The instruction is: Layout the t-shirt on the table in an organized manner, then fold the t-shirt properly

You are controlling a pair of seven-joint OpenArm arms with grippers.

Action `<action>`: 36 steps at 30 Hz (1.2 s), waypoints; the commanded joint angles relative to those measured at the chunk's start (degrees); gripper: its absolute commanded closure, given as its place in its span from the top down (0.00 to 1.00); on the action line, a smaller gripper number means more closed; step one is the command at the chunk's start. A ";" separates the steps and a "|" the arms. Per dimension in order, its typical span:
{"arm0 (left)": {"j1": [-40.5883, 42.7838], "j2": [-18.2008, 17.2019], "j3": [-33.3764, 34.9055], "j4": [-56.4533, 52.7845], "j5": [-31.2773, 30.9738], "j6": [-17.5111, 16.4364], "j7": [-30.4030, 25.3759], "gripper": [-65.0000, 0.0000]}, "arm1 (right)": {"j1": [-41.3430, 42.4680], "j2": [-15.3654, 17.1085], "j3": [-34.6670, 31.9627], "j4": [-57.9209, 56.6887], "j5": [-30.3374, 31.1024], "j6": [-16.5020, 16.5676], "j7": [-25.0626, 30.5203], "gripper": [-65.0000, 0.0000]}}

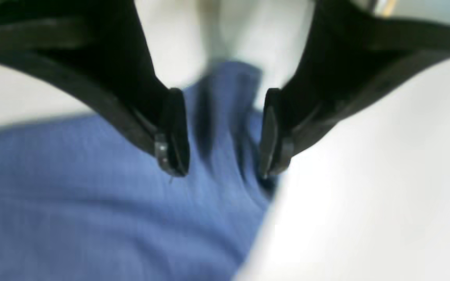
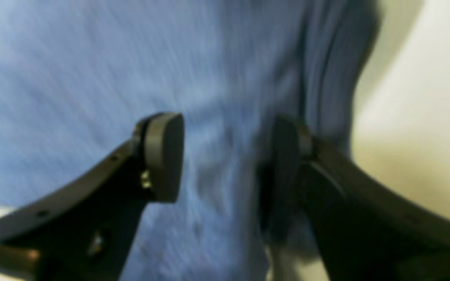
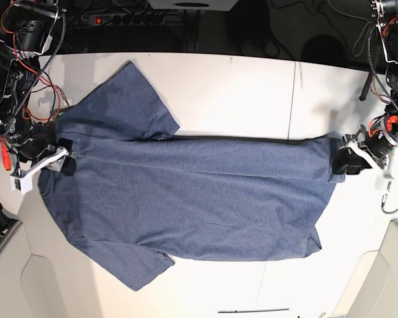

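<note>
T-shirt (image 1: pixel 92 195) cloth fills the lower left of the left wrist view, and we see the left gripper (image 1: pixel 219 134) with its jaws standing apart over a bunched, creased edge of the fabric; the pads do not press it, and bare table (image 1: pixel 385 175) lies to the right. In the right wrist view, blurred, we find the right gripper (image 2: pixel 225 156) likewise spread wide, its two pads on either side of a wrinkled strip of blue cloth near the garment's edge, holding nothing that we can make out. From the base view we see the t-shirt (image 3: pixel 199 192) across the middle of the table (image 3: pixel 252 86) with its far side folded over in a long band, lying sideways with both sleeves out, one toward the far edge and one toward the near edge. The right gripper (image 3: pixel 66 159) sits at the shirt's left end and the left gripper (image 3: pixel 341 162) at its right end.
</note>
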 commanded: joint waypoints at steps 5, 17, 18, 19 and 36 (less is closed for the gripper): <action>-1.18 -1.68 -8.79 8.39 -4.00 -0.55 2.16 0.49 | 1.36 0.92 0.79 8.87 1.86 0.76 -3.17 0.54; 5.03 -3.10 -23.23 13.31 -16.81 -3.88 12.52 0.49 | -21.94 -1.53 1.75 29.51 8.37 0.52 -14.47 0.42; 5.84 -3.17 -23.23 13.31 -16.83 -3.88 12.52 0.49 | -24.22 -2.34 2.49 29.44 7.32 0.50 -12.15 0.42; 6.62 -3.28 -23.23 13.31 -16.83 -3.88 12.55 0.49 | -26.12 -3.26 3.52 29.24 6.38 0.07 -9.84 0.42; 9.31 -3.26 -23.23 13.29 -18.56 -3.88 12.76 0.49 | -14.08 -9.03 11.32 -12.90 32.02 5.62 -15.93 0.44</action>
